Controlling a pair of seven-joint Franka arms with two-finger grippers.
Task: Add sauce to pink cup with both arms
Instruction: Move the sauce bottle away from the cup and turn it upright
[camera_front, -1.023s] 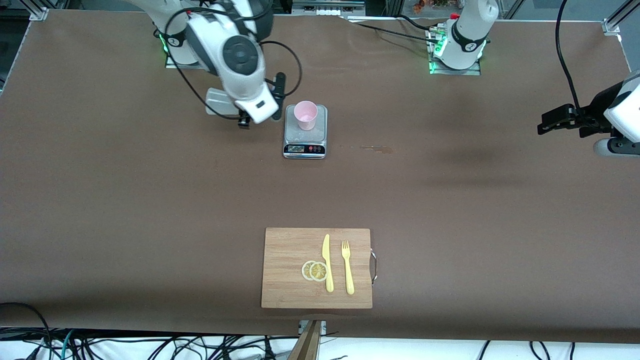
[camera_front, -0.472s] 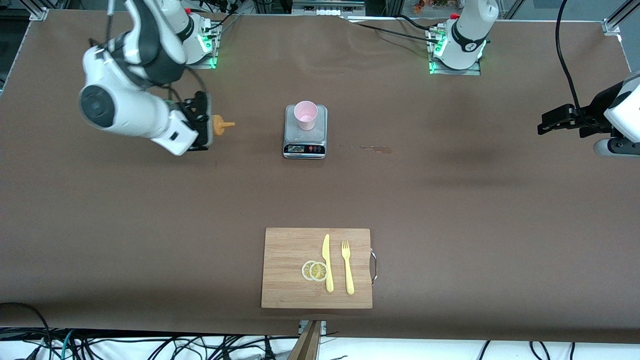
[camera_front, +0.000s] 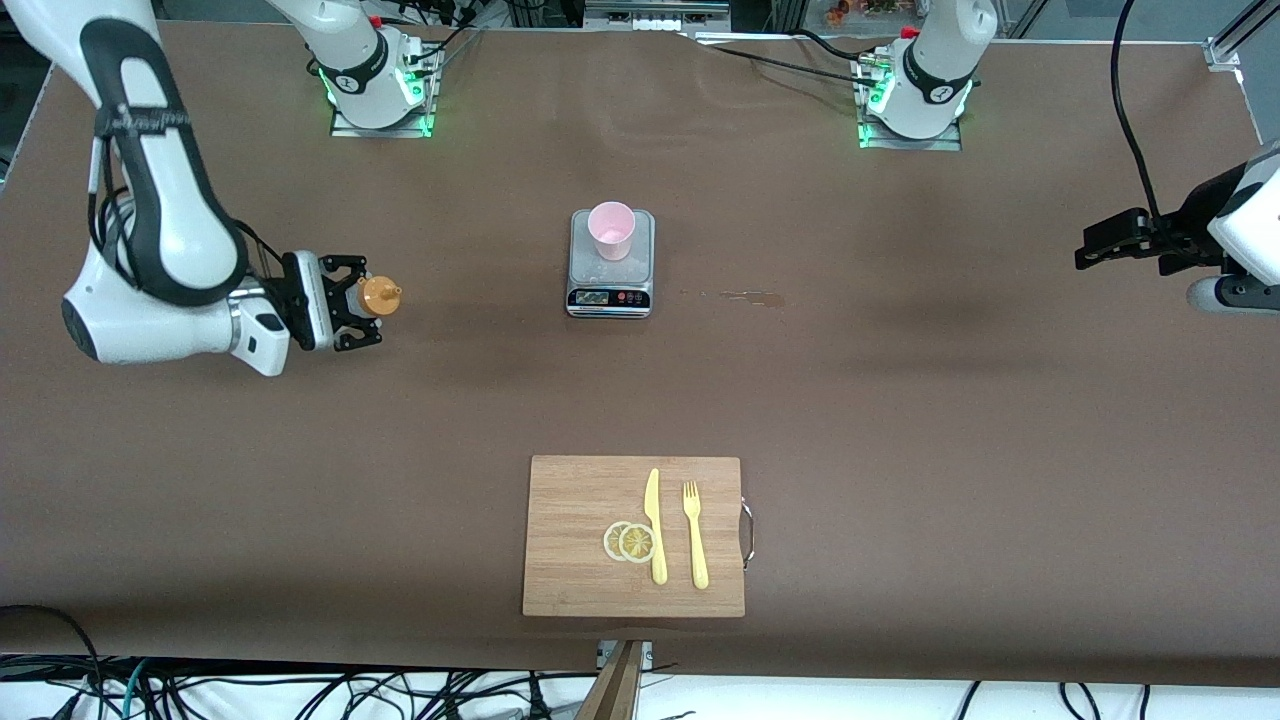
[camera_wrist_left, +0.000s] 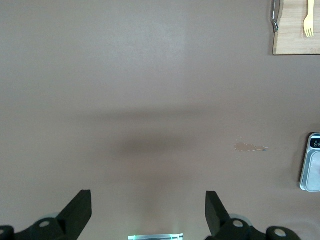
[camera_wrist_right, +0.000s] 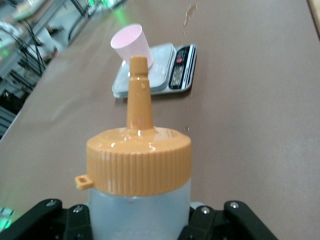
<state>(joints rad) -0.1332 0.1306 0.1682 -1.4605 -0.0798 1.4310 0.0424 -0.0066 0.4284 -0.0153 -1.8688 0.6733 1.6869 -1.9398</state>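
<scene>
My right tool is clamped narrow on the sauce. In 1 second it has swung from just beside the pink cup out toward the right arm's end of the bench and now sits at about 9 o'clock from the scale, well apart from it. The orange nozzle points back toward the cup. I read that as the squeeze being over and the bottle on its way to be parked, though I cannot tell whether any sauce is in the cup.

The cup stands upright on the scale. My left tool waits with its fingers wide, out at 3 o'clock from the scale.

A small stain marks the brown bench beside the scale. At 6 o'clock, nearer the front camera, a cutting board carries a knife, a fork and 2 lemon slices.
</scene>
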